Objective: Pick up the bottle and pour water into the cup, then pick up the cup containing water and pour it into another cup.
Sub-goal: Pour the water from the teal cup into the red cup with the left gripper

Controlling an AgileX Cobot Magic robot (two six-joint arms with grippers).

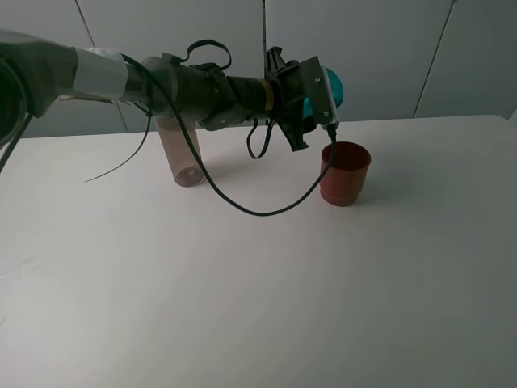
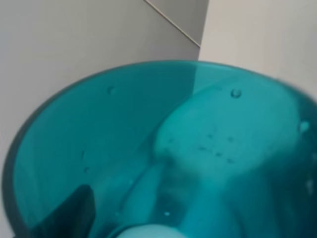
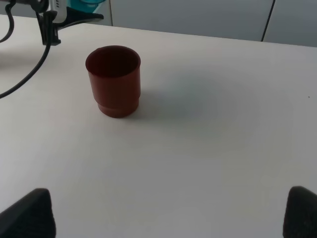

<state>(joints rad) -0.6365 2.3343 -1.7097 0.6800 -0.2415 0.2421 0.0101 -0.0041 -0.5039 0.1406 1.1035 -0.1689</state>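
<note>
My left gripper reaches across the middle and is shut on the teal cup, held tipped in the air just above the red cup's far left rim. In the left wrist view the teal cup fills the picture, with droplets on its wall and a dark finger showing through it. The bottle stands upright on the table behind the left arm, partly hidden by it. The right wrist view shows the red cup upright, the teal cup's edge, and my right gripper open, well short of the red cup.
A black cable hangs from the left arm and loops low over the white table between the bottle and the red cup. A grey panelled wall stands behind the table's far edge.
</note>
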